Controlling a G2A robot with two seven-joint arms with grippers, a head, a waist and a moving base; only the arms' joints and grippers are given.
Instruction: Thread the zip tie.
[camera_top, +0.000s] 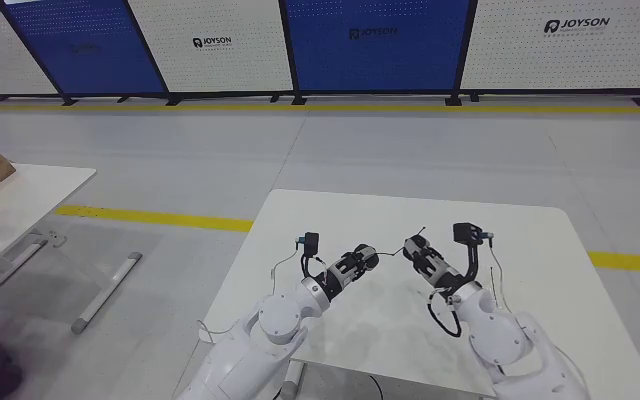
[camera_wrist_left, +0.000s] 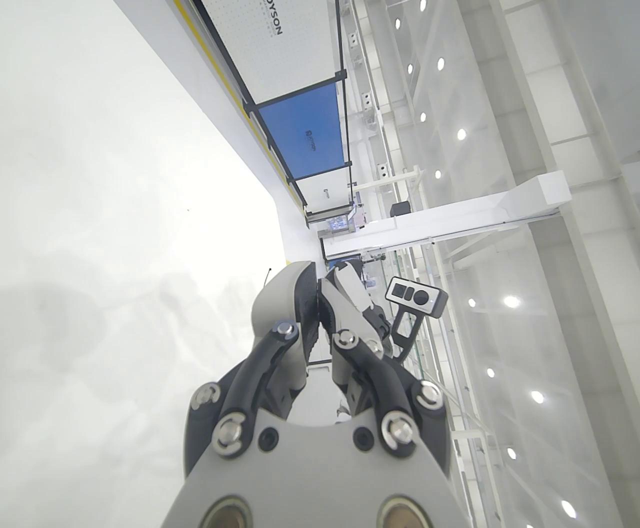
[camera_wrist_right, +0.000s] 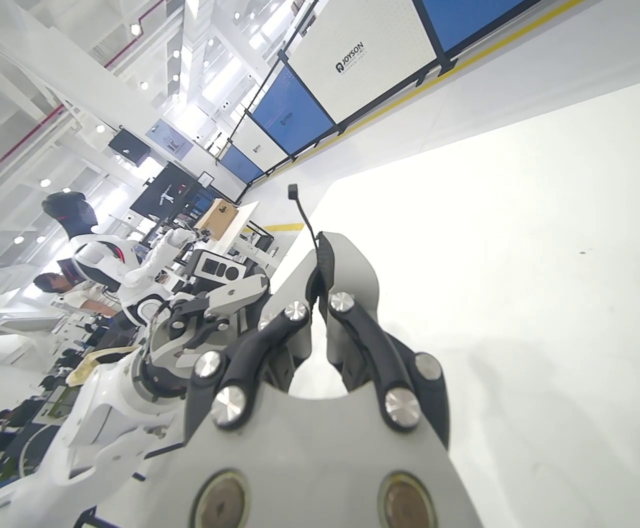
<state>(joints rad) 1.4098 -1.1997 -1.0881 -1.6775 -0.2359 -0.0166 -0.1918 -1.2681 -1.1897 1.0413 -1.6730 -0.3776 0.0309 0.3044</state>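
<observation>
Though half-hidden, zip tie (camera_wrist_right: 305, 220) in claw (camera_wrist_right: 320, 241).

The zip tie (camera_wrist_right: 303, 215) looks matt black plastic, the table (camera_top: 400, 215) smooth white.

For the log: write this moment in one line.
left gripper: shut on zip tie; right gripper: shut on zip tie; both: over table

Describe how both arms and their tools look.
The left arm and right arm are glossy white shells with black wrist sections and thin loose cables. The left tool and right tool match: pale grey fingers, ribbed black pads, black linkage bars, silver bolts.
</observation>
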